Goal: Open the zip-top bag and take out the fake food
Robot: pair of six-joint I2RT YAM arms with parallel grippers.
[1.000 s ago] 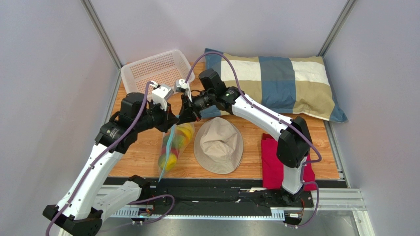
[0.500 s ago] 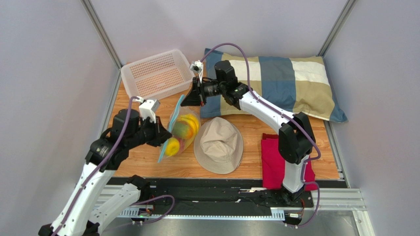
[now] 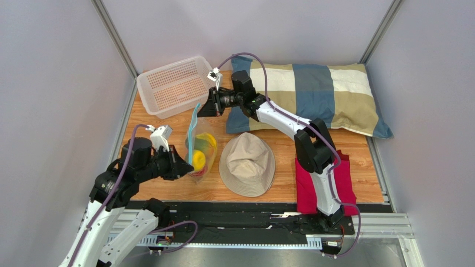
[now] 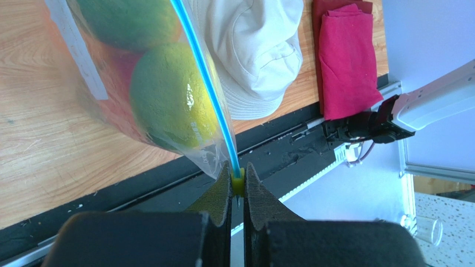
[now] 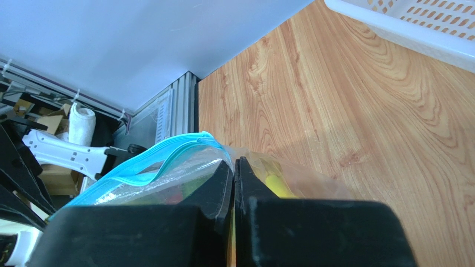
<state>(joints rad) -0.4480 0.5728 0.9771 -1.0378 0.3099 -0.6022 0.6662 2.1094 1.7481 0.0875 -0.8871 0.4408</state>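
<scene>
The clear zip-top bag hangs stretched between my two grippers over the wooden table, its light blue zip strip running near to far. The fake food shows through the plastic as yellow, green and red pieces; a green-yellow fruit shows in the left wrist view. My left gripper is shut on the small yellow slider at the strip's near end. At the bag's far top corner, my right gripper is shut on the plastic, with the blue strip bowing away to its left.
A white mesh basket stands at the back left, just beyond the right gripper. A beige hat lies right of the bag. A checked pillow lies at the back right and a folded red cloth at the front right.
The left gripper has pulled back toward the near edge along the strip. The right gripper has moved farther back, and the bag now hangs stretched between them.
</scene>
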